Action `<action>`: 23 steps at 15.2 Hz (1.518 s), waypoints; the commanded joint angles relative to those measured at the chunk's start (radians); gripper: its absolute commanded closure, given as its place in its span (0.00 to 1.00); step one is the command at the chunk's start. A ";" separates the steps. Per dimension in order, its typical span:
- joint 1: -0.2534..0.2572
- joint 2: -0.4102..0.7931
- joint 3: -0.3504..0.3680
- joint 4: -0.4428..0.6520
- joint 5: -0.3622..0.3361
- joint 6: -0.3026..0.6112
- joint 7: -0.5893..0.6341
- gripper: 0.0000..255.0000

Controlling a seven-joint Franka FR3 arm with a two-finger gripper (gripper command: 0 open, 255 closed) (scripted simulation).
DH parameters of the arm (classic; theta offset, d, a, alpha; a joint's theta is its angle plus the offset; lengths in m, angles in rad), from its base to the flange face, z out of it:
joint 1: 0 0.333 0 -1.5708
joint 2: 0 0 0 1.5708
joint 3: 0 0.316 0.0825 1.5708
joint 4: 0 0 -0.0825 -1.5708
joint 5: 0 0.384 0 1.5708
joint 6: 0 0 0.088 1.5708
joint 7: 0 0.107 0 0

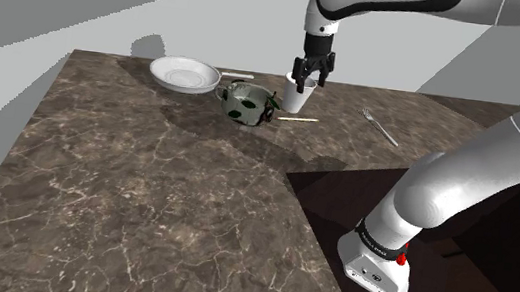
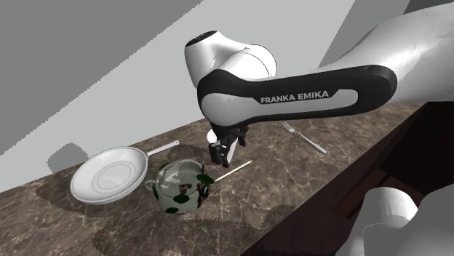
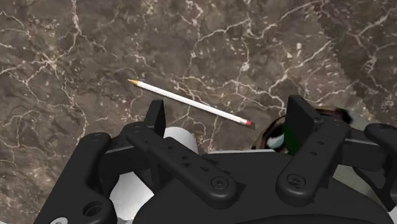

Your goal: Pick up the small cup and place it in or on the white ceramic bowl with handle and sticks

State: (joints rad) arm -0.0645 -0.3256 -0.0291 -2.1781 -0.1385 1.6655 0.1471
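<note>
Not much can be called done yet: the small cup [image 1: 298,96] is seen upright at the far side of the marbled counter [image 1: 143,187], just beside a pencil [image 1: 298,119] and a green-spotted pot [image 1: 243,101]. The white bowl with handle [image 1: 171,71] is parked beyond that pot toward the shoulder view's left, with nothing in it. The gripper [image 1: 311,73] is hung right over the cup's rim. In the wrist view its fingers [image 3: 156,118] are spread wide, and the cup is caught close against one finger, not pinched between the two. So the grab is probably what's being lined up, and the squeeze, the lift, the carry across the pot and the drop-off are all left to do. Pose-wise, the arm is arched up from the stand, the forearm is laid out nearly level above the counter, and the hand is pointed straight down.
</note>
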 commanded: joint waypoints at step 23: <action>-0.033 0.322 -0.022 0.177 -0.074 0.179 0.028 0.00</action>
State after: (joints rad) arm -0.0970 -0.0039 -0.0515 -2.0014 -0.2122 1.8447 0.1748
